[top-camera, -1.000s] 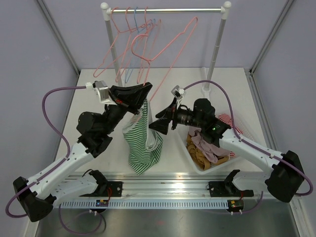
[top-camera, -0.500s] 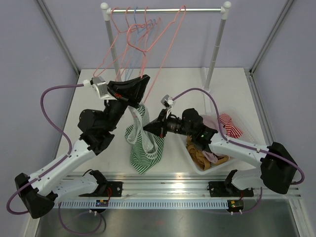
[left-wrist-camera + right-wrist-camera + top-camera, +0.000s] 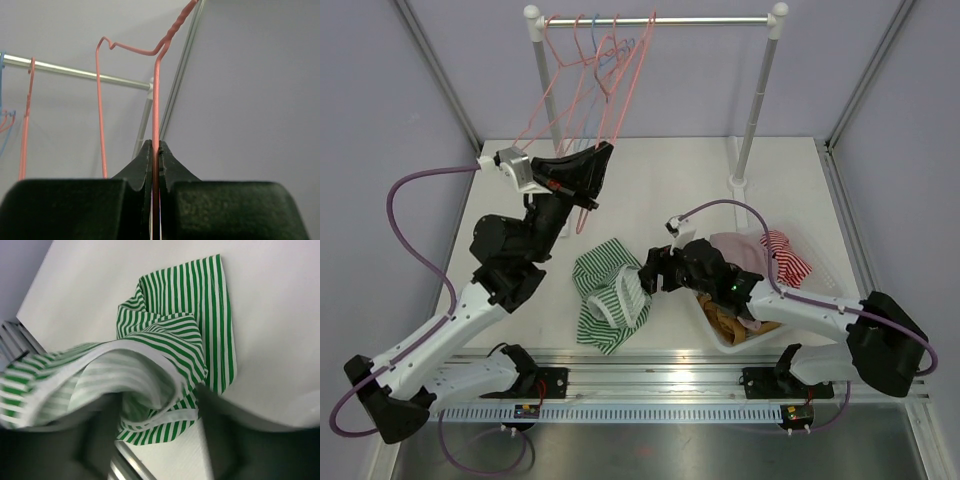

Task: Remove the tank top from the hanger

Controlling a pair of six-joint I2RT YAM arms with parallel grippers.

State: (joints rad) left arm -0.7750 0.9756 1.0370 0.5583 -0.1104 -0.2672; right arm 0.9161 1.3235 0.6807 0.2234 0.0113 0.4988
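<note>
- The green-striped tank top point(image 3: 608, 300) has come off and now lies crumpled on the table point(image 3: 690, 180).
- The right gripper point(image 3: 647, 281), at its 3 o'clock side, is open and holds nothing.
- The left gripper point(image 3: 597, 163) stays pressed on the bare pink hanger point(image 3: 156, 90), so the job looks nearly done.

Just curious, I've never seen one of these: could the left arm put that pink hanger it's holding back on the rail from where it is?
Probably yes. The left gripper is shut on the pink hanger, with nothing visible between it and the rail, though the other hangers crowd the left end.
</note>
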